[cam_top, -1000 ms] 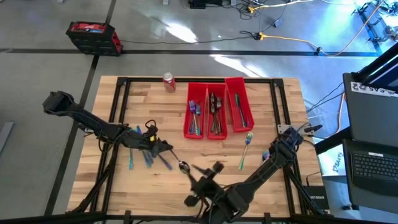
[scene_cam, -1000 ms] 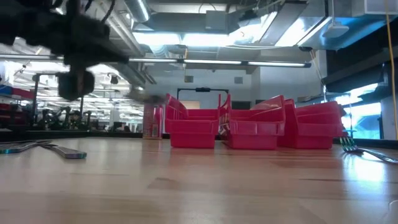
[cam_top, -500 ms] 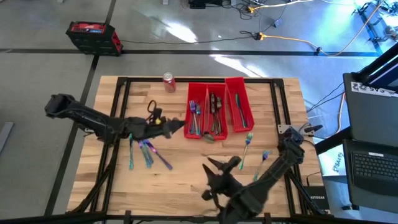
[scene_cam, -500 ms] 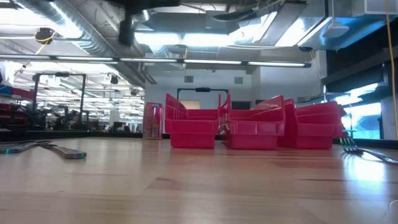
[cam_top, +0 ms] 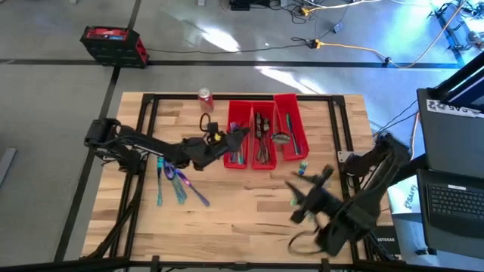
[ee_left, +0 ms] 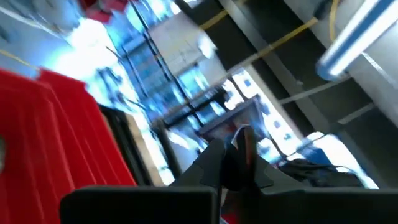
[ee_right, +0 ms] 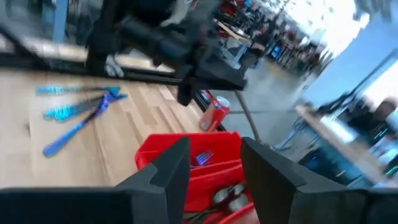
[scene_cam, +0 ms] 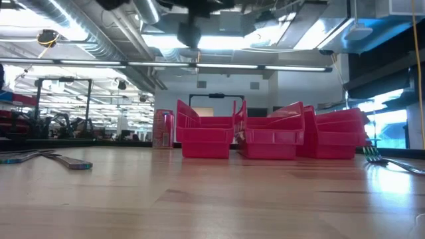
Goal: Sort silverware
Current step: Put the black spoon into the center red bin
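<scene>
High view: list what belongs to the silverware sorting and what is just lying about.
Job:
loose cutlery left of the bins
fork by the right claw
sorted pieces in the bins
red bins
left claw over the bins

Lying about:
soda can

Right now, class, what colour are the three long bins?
Red; the bins show best in the high view.
</scene>
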Robot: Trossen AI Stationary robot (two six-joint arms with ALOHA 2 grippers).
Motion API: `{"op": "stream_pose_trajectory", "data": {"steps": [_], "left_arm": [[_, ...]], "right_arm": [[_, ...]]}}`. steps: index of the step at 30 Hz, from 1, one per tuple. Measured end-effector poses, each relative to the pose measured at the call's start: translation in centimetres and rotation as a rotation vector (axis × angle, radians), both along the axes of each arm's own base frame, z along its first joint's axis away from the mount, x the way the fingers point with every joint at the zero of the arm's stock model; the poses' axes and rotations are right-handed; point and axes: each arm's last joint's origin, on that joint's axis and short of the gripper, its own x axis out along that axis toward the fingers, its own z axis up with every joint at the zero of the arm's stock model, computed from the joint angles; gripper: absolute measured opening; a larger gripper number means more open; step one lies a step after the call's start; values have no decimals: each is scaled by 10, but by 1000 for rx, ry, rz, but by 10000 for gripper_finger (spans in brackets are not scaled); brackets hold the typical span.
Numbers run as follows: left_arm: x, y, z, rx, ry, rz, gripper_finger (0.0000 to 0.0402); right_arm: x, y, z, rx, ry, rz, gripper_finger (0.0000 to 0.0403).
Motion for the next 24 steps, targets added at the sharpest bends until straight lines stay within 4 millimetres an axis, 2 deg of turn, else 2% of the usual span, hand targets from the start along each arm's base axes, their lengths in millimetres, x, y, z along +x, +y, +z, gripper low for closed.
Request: {"op": "stream_pose_trajectory", "data": {"steps": [4, 9, 14, 24], "left_arm": [[18, 8, 3, 32, 35, 115, 0], [36, 20, 12, 96, 71, 180, 0], [44, 41, 21, 95, 44, 234, 0], [42, 76, 21, -2, -53, 293, 0]], "right_arm": [[-30, -22, -7, 128, -63, -12, 127], [-53, -37, -16, 163, -41, 15, 127], [-64, -52, -17, 189, -40, 13, 127], [-79, -75, -2, 255, -138, 12, 127]]}}
